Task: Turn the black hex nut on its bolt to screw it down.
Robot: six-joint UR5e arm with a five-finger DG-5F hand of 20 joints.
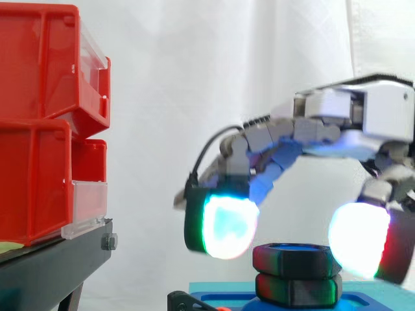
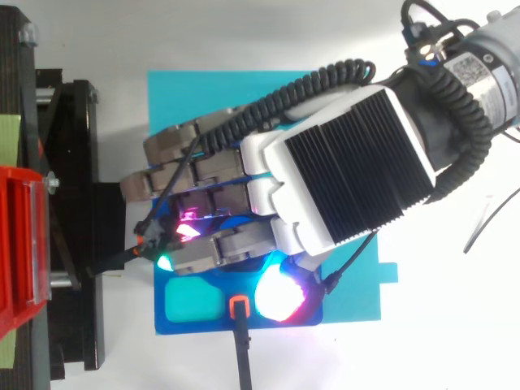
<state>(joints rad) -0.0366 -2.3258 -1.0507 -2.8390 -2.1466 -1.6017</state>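
Note:
The black hex nut [image 1: 295, 258] sits on top of a second black hex piece [image 1: 299, 289] on a blue base [image 1: 363, 299]. My hand [image 1: 324, 126] reaches in from the right and arches over the nut with its fingers curled down. A glowing cyan-white fingertip [image 1: 227, 227] hovers off the nut's upper left edge, and the white thumb pad [image 1: 360, 241] hangs clear in front of its right edge. In the top view the hand [image 2: 341, 162] covers the nut, with the thumb pad [image 2: 276, 294] glowing over the blue base [image 2: 172, 325].
Stacked red bins [image 1: 39, 129] stand on a black stand [image 1: 52, 265] to the left of the work. The blue base lies on a cyan mat [image 2: 203, 97]. A black piece with an orange tab [image 2: 238, 307] sits at the base's front edge.

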